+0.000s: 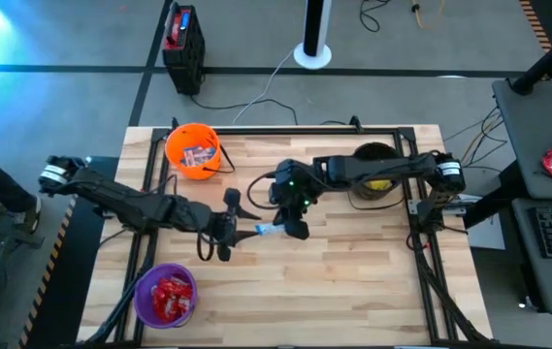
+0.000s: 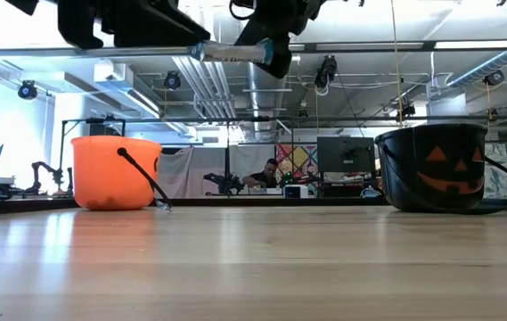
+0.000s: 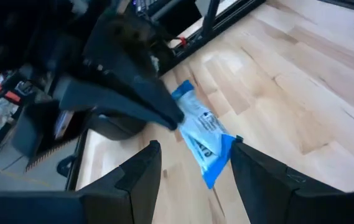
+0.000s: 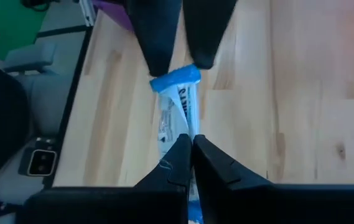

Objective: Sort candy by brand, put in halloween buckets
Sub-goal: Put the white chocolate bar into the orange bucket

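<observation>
A blue-and-white candy [image 3: 203, 134] was pinched mid-bench in the closed right gripper [image 4: 191, 142]; the left gripper [image 3: 192, 163], jaws open around its free end, should be closed first.

The middle and near side of the table [image 1: 353, 291] lie bare. Above its centre both grippers crowd together around one blue-and-white candy [image 1: 265, 231]. The orange bucket [image 1: 193, 150], black bucket [image 1: 374, 177] and purple bucket [image 1: 166, 295] block the edges.
</observation>
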